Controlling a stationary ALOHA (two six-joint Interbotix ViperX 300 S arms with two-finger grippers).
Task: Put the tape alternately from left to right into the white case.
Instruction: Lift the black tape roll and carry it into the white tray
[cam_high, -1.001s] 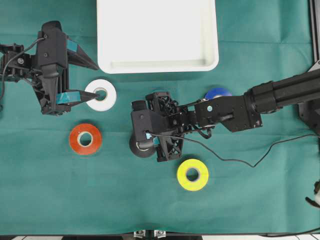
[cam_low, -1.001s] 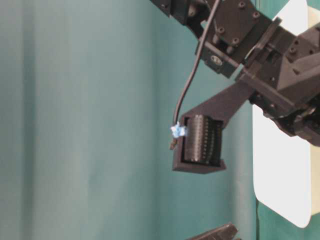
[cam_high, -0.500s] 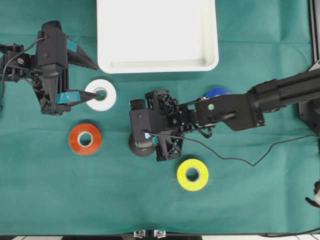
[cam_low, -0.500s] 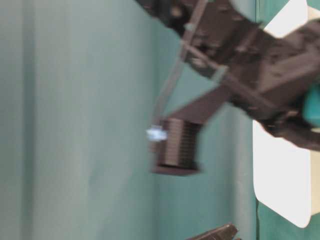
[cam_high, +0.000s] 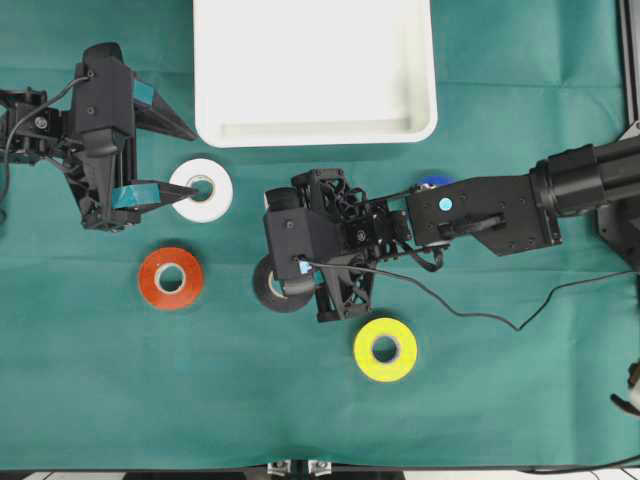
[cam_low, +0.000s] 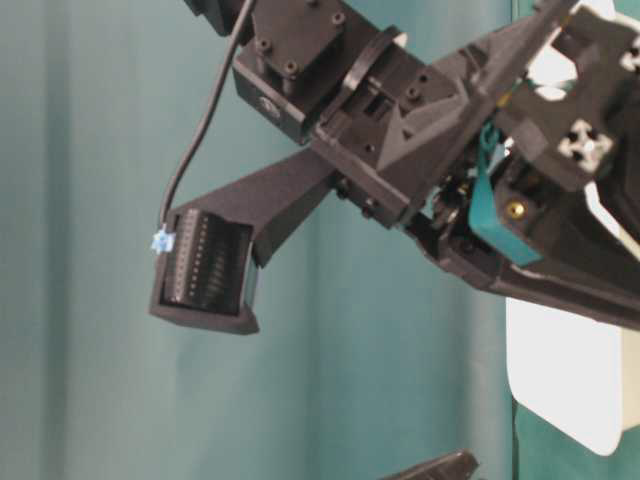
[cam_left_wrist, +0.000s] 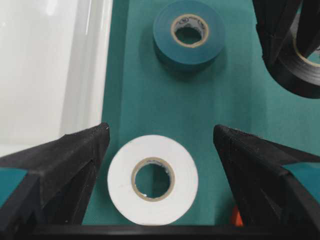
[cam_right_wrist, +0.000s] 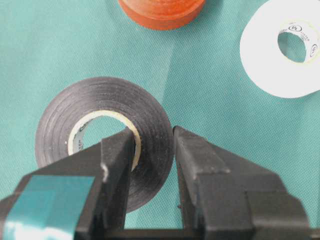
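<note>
The white case (cam_high: 315, 70) lies at the top middle, with nothing in it. My left gripper (cam_high: 193, 160) (cam_left_wrist: 161, 129) is open, its fingers either side of the white tape (cam_high: 201, 190) (cam_left_wrist: 152, 179) without touching it. My right gripper (cam_high: 300, 268) (cam_right_wrist: 152, 145) is shut on the black tape (cam_high: 272, 290) (cam_right_wrist: 100, 135), one finger in the core and one outside the wall; the roll sits tilted. Orange-red tape (cam_high: 170, 278) and yellow tape (cam_high: 385, 349) lie flat on the cloth. Blue tape (cam_high: 435, 181) peeks from under the right arm. Teal tape (cam_left_wrist: 189, 31) lies beyond the white roll.
A green cloth covers the table. A black cable (cam_high: 470, 318) trails from the right wrist across the cloth. In the table-level view the right arm fills the upper frame, and a corner of the case (cam_low: 560, 380) shows at the right edge.
My right gripper, still shut on the black tape, has risen a little. The left arm has not moved.
</note>
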